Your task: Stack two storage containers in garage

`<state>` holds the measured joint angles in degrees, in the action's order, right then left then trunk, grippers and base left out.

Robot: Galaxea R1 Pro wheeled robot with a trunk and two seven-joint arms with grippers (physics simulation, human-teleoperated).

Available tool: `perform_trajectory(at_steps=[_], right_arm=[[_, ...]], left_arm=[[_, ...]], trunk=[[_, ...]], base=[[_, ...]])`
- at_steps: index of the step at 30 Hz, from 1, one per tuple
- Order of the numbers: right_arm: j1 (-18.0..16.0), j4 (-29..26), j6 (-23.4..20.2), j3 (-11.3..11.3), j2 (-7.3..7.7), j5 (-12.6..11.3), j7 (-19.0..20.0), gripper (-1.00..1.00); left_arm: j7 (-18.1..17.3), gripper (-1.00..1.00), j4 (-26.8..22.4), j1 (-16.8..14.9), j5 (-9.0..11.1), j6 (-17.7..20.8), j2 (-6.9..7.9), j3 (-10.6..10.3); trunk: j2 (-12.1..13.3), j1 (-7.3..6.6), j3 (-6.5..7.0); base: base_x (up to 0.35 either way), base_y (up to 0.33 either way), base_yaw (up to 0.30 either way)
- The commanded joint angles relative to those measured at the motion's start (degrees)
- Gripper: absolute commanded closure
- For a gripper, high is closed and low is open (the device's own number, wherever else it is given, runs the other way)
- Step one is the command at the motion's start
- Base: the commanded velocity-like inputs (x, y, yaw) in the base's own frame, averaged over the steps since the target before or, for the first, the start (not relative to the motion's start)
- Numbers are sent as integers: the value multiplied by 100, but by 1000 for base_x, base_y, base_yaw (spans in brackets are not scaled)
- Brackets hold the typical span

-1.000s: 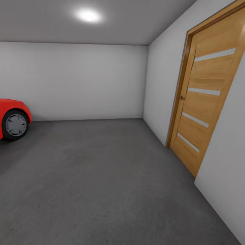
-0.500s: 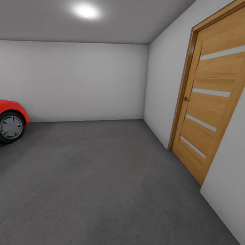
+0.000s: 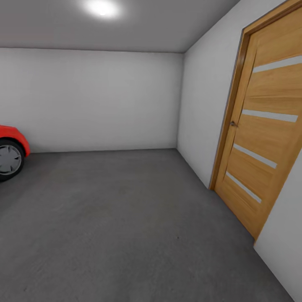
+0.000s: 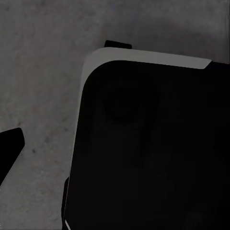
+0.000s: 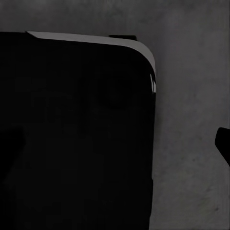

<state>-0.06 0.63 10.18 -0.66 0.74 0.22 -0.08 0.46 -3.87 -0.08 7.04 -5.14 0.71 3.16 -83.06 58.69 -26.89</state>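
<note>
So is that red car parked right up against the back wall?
Apart. In the head view, a strip of grey floor shows between the red car and the foot of the back wall; its front stops short of it.

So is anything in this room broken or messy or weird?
Nothing stands out. The grey floor looks unmarked, the wooden door is shut and straight in its frame, and the red car sits by the far wall.

You had no legible text, label, brand, number or sign in any view. The door [image 3: 260, 130] carried plain pale strips, with no lettering. The car [image 3: 10, 149] showed no readable badge or plate. The walls [image 3: 100, 100] and floor [image 3: 126, 226] were unmarked.
</note>
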Motion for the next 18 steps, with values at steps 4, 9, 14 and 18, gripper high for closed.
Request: perform_trajectory(at_steps=[4,9,14,18], right_arm=[[-3,7,27,-5,-8,-2,-1,-100],[-3,7,27,-4,-6,-4,-1,-100],[-3,7,23,-4,-4,-4,-1,-100],[-3,7,21,-4,-4,-4,-1,-100]], left_arm=[[-2,-100,1,-1,26,-14,-1,29],[-2,-100,1,-1,26,-14,-1,33],[-2,-100,0,-1,26,-14,-1,29],[-2,-100,0,-1,26,-14,-1,32]], trunk=[[-2,3,-4],[-2,3,-4],[-2,3,-4],[-2,3,-4]], base=[[324,0,-187],[323,0,-262],[323,0,-283],[323,4,-287]])
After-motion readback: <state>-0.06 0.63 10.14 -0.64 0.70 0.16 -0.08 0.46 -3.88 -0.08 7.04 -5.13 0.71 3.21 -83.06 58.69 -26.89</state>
